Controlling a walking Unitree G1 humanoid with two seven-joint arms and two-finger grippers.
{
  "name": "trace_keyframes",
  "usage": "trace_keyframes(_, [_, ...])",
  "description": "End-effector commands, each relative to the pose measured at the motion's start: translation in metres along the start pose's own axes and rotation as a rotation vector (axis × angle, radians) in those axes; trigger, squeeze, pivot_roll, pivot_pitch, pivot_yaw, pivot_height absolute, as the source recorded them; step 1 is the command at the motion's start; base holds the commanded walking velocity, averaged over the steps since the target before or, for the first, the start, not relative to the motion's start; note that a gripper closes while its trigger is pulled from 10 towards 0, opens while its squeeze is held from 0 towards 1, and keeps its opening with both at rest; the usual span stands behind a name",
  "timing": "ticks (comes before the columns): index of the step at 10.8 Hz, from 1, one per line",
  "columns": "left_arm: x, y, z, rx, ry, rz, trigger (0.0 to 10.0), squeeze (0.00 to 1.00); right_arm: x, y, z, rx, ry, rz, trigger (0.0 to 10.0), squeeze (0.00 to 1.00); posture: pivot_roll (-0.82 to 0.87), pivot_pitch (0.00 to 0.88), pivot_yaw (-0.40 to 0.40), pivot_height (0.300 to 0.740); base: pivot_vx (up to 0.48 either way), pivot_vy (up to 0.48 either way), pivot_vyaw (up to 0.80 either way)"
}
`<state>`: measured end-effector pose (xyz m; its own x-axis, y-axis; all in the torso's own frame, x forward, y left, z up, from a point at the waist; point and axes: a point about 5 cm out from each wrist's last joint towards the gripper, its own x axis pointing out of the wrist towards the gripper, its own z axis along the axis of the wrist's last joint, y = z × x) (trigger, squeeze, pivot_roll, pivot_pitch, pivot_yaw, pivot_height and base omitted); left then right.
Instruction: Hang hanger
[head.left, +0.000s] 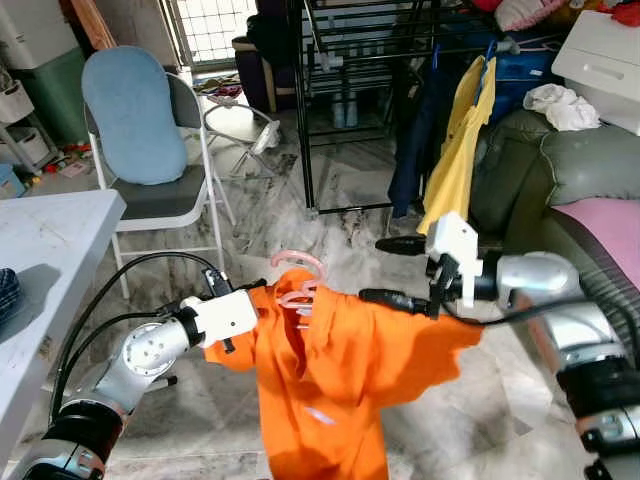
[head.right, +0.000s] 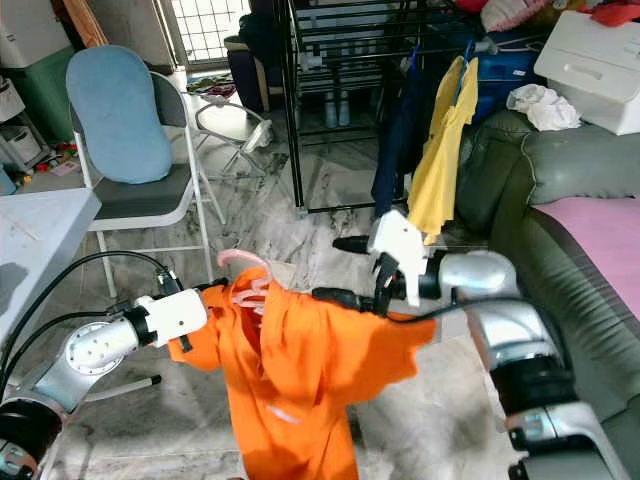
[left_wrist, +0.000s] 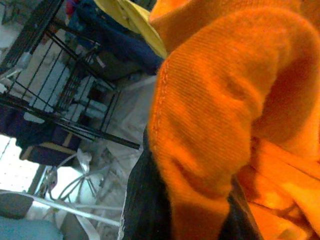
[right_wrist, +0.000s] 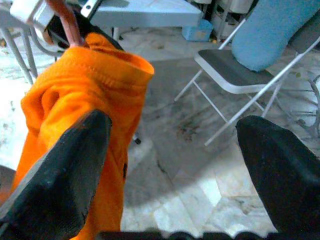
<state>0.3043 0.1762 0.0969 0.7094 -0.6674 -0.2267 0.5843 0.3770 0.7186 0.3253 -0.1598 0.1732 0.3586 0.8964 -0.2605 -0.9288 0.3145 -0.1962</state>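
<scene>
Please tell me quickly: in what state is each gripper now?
Left gripper: shut on the orange shirt, which hangs on the pink hanger.
Right gripper: open, lower finger over the shirt's shoulder.

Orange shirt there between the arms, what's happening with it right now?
The robot holds the orange shirt on a pink hanger out in front of it. The left end effector is buried in the fabric at one shoulder. The right end effector is open, one finger over the other shoulder. The black clothes rack, with a yellow shirt on it, stands ahead; the hanger is not yet hung.
</scene>
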Motion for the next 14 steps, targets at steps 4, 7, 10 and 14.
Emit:
trace_keyframes(4, [0.001, 0.008, 0.001, 0.021, -0.019, 0.016, 0.0, 0.00, -0.005, -0.021, 0.013, -0.042, -0.034, -0.100, 10.0, 0.00, -0.05, 0.000, 0.088, 0.740, 0.000, 0.000, 0.00])
trace_keyframes(7, [0.002, 0.006, -0.001, 0.011, -0.011, 0.014, 0.0, 0.00, 0.005, -0.012, 0.033, -0.020, -0.158, -0.028, 10.0, 0.00, -0.05, 0.000, 0.088, 0.740, 0.000, 0.000, 0.00])
trace_keyframes(10, [0.003, 0.013, -0.002, 0.006, -0.008, 0.037, 0.0, 0.00, 0.002, 0.014, 0.002, 0.008, 0.014, 0.151, 10.0, 0.00, -0.05, 0.000, 0.086, 0.740, 0.000, 0.000, 0.00])
trace_keyframes(14, [0.009, 0.007, 0.011, 0.034, -0.086, -0.004, 0.0, 0.00, 0.008, 0.015, -0.011, 0.057, 0.079, 0.190, 0.0, 0.00, -0.06, 0.000, 0.082, 0.740, 0.000, 0.000, 0.00])
